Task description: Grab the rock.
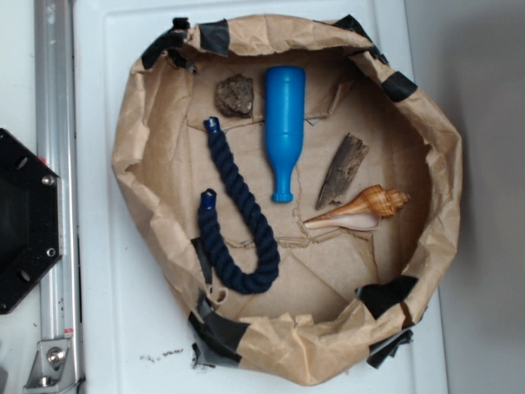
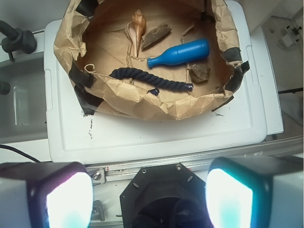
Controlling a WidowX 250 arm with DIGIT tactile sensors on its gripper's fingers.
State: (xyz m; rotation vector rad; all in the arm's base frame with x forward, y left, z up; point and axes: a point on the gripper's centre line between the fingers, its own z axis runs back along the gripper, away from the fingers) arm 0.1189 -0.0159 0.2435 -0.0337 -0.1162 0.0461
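Lying on the floor of a brown paper nest taped at the rim with black tape: the rock, dark brown-grey and lumpy, just left of the fat end of a blue plastic bottle in the exterior view, close beside it but whether touching cannot be told. Resting apart from the navy rope, bent into a hook shape below and left. Sitting right of the bottle: a splintery bark piece, and just below that a tan spiral seashell. Held on a white plastic lid, with a black hexagonal base and a metal rail off to the left.

Seen from the wrist camera, well back from the nest: rock at the right, below the bottle's wide end. Gripper with its two bright-faced fingers spread wide apart at the bottom corners, holding nothing, far from the rock.
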